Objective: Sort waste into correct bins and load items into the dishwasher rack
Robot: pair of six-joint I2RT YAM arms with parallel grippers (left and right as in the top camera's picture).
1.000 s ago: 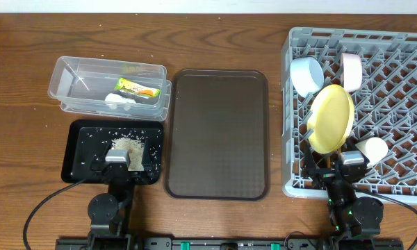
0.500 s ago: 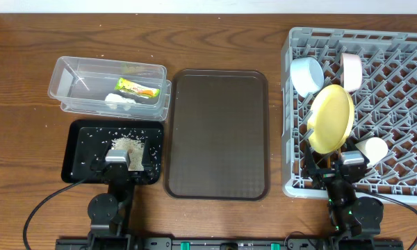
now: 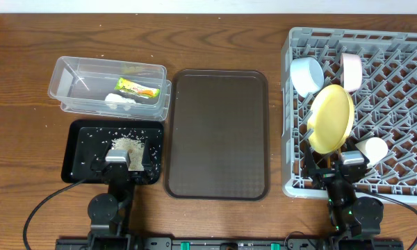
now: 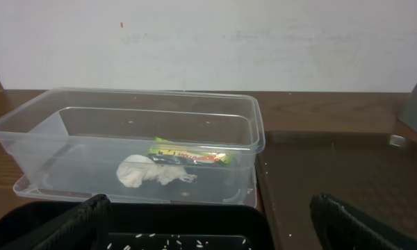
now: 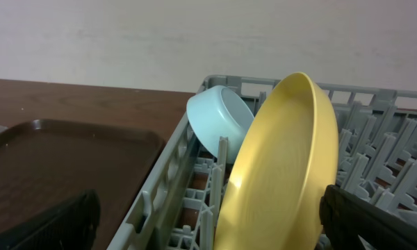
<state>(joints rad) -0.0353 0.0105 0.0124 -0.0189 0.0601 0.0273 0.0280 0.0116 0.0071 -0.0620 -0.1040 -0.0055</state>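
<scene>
nothing has moved since a second ago; left gripper (image 3: 118, 158) and right gripper (image 3: 349, 164) hang spread wide, empty. snack wrapper (image 4: 189, 154) and tissue (image 4: 144, 171), light and crushable, lie in the clear tub (image 4: 28, 135); rice grains (image 3: 125, 144) on the black tray (image 3: 80, 163); the yellow plate (image 5: 285, 160), stiff, likely slick, best pinched at its rim, stands on edge in the dishwasher rack (image 3: 396, 189) by the blue bowl (image 5: 219, 125). only the overhead shows the white bowl (image 3: 352, 71) and, i think, the small cup (image 3: 372, 148).
</scene>
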